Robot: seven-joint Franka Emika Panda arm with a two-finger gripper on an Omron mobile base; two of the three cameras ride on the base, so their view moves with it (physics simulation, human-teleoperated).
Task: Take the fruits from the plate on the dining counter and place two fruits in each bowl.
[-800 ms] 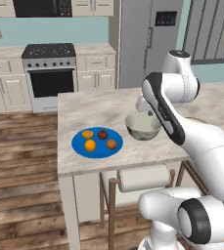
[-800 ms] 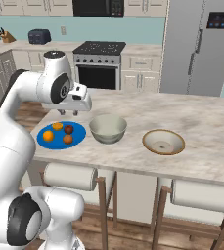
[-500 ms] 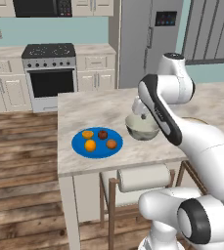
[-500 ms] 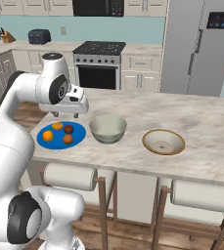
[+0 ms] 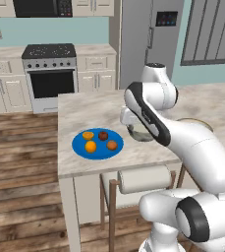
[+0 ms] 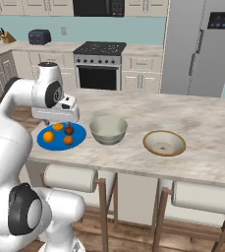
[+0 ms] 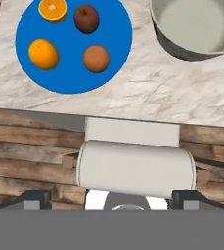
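four fruits lie on the blue plate on the counter, beside the grey-green bowl. pincer hovers above, spread wide and empty, positioned for a first pick.

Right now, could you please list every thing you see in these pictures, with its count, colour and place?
plate: one, bright blue, near the left end of the dining counter.
fruits: four on the plate; two bright orange, one dark red-brown, one reddish-orange.
deep bowl: one, grey-green with pale inside, right of the plate, holds nothing.
shallow bowl: one, tan-brown rim, further right, holds nothing.
stools: white padded, at the counter's near side.
stove, fridge: along the back wall.
claw: dark tips apart, holds nothing, above the counter's near edge.
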